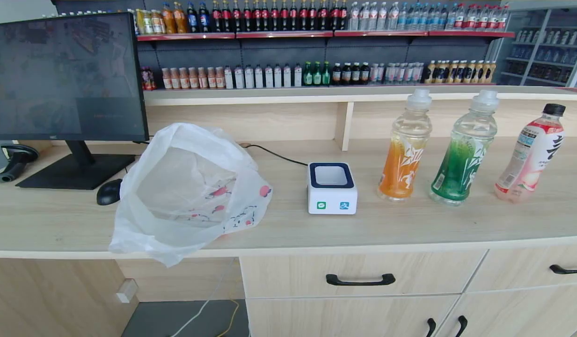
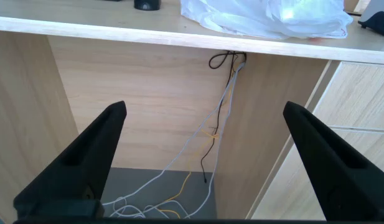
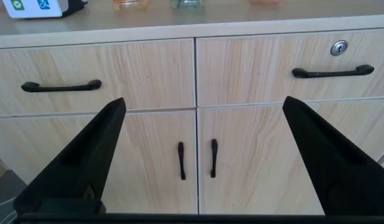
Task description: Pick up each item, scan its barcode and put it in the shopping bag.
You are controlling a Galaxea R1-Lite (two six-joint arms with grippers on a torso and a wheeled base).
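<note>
Three items upright on desk (image 1: pixel 288 229), right of scanner (image 1: pixel 332 188): orange bottle (image 1: pixel 405 150), green bottle (image 1: pixel 463 152), pink bottle (image 1: pixel 529 157). Shopping bag (image 1: pixel 190 187) left of scanner, mouth open. Judged full, weighty, rigid, slick-labelled; best taken mid-body. Left gripper (image 2: pixel 205 107) and right gripper (image 3: pixel 204 102) spread, empty, low before desk front.

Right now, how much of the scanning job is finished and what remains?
Done: nothing; the shopping bag holds no bottle. In hand: nothing; left gripper and right gripper are open, below the countertop. Remaining: orange bottle, green bottle and pink bottle stand right of the scanner.
</note>
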